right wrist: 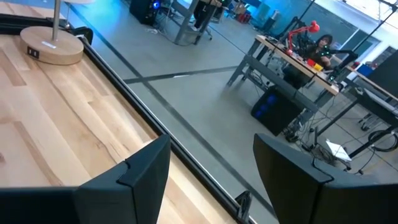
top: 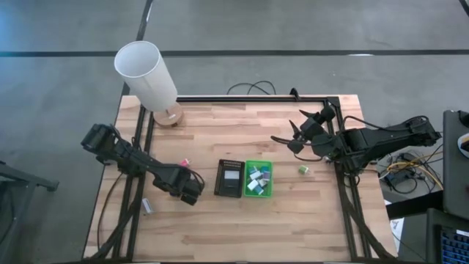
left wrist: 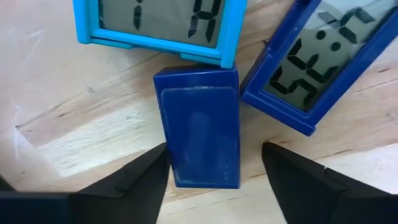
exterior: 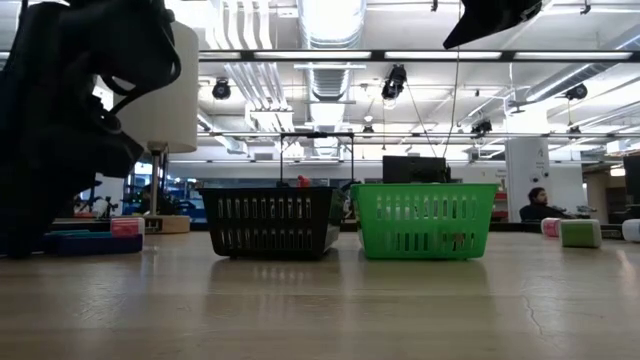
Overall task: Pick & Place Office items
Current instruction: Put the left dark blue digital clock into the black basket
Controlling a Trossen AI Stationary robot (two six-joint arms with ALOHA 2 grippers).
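Observation:
In the left wrist view a flat dark-blue rectangle (left wrist: 199,127) lies flat on the wood. My left gripper (left wrist: 214,155) is open, one finger on each side of the rectangle's near end, low over the table left of the black tray (top: 229,178). Beyond the rectangle lie two flat clocks, one with a light-blue frame (left wrist: 158,28) and one with a dark-blue frame (left wrist: 317,62). The green tray (top: 258,179) holds several small white and teal blocks. My right gripper (top: 289,141) hangs open, raised above the table's right half; its wrist view shows my right gripper (right wrist: 211,149) holding nothing.
A white lamp (top: 150,77) stands at the far left corner on a round wooden base (right wrist: 50,46). A small green block (top: 304,170) lies right of the green tray and a pink block (top: 185,162) by my left arm. A person (right wrist: 323,43) sits far beyond the table.

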